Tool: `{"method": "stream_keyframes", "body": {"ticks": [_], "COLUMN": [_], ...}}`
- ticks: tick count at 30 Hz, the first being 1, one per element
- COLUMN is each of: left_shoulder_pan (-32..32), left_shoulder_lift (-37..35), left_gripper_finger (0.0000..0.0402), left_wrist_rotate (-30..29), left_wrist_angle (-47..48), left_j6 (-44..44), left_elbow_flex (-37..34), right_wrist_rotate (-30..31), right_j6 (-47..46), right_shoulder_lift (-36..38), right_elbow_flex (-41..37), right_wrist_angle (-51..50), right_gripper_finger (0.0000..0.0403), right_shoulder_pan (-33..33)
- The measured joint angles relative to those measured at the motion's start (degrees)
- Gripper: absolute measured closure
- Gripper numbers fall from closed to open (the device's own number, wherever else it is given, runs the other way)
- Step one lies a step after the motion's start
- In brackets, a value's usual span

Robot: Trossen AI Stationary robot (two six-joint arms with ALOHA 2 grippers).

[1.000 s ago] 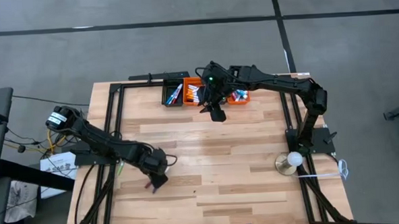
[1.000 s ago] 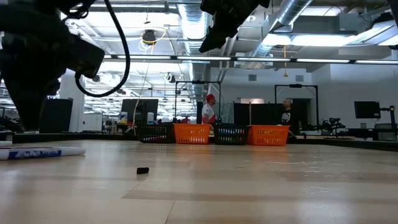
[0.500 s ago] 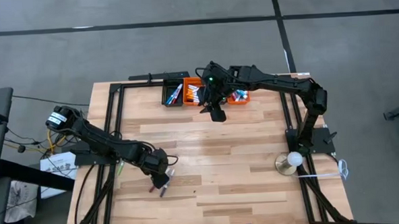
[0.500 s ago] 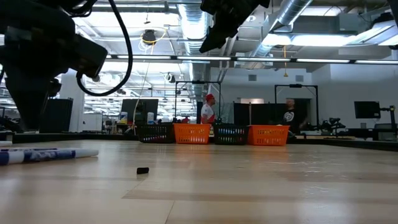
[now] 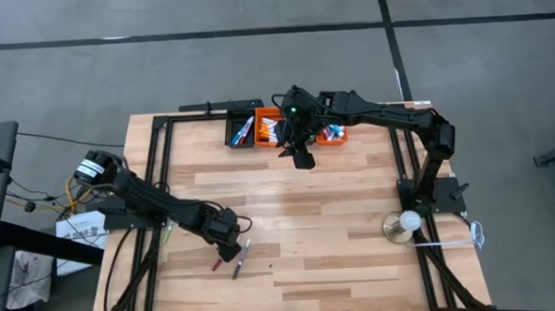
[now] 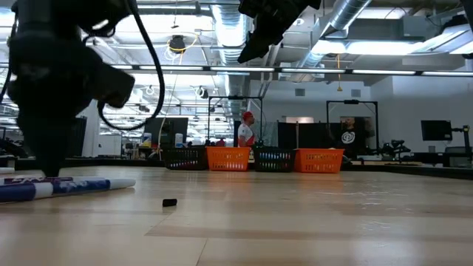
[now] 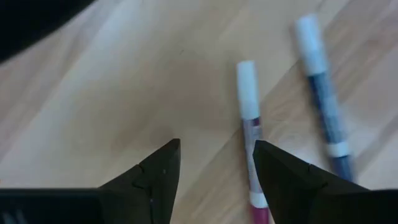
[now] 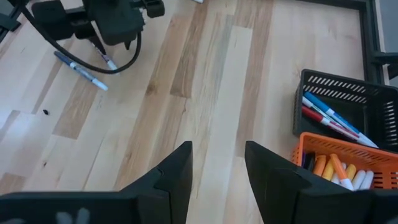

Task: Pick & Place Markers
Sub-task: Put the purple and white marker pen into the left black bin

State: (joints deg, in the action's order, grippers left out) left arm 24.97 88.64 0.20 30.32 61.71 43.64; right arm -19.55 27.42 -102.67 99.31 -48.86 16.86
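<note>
Two markers [image 5: 237,258] are lying on the table [image 5: 337,228] under your low left gripper [image 7: 214,163], fingers parted, gripping nothing; your right gripper [image 8: 216,163], fingers apart and unloaded, is hovering beside the bins [image 5: 276,129].

Grey concrete floor [image 5: 254,53] with dark seam lines around the light wood table [image 5: 337,219], and in the low view an open industrial hall with exposed silver ducts [image 6: 347,22], strip ceiling lights [image 6: 347,72], dark monitors [image 6: 434,130] and a person in a red cap [image 6: 247,130] far back.
</note>
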Motion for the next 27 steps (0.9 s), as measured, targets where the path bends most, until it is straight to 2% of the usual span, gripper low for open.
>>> {"method": "stream_keyframes", "body": {"ticks": [9,17,21,27], "left_shoulder_pan": [0.0,0.1,0.5,0.4], "left_shoulder_lift": [2.7,-2.4,-3.9,0.3], "left_gripper_finger": [0.0203,0.0203,0.0203,0.0204], "left_wrist_rotate": [-0.1,1.6,-1.5,-2.0], "left_wrist_angle": [-1.0,-3.8,-6.7,-6.3], "left_j6": [0.3,0.0,-0.4,-1.5], "left_elbow_flex": [0.2,-0.1,-0.1,0.0], "right_wrist_rotate": [0.0,0.0,0.0,0.1], "right_j6": [0.0,0.0,0.0,0.0], "right_shoulder_lift": [0.0,0.0,0.0,0.0], "right_elbow_flex": [0.0,0.0,0.0,0.0], "right_wrist_angle": [0.0,-0.1,-0.5,-0.7], "right_gripper_finger": [0.0268,0.0268,0.0268,0.0270], "right_shoulder_pan": [0.0,0.0,0.0,0.0]}}
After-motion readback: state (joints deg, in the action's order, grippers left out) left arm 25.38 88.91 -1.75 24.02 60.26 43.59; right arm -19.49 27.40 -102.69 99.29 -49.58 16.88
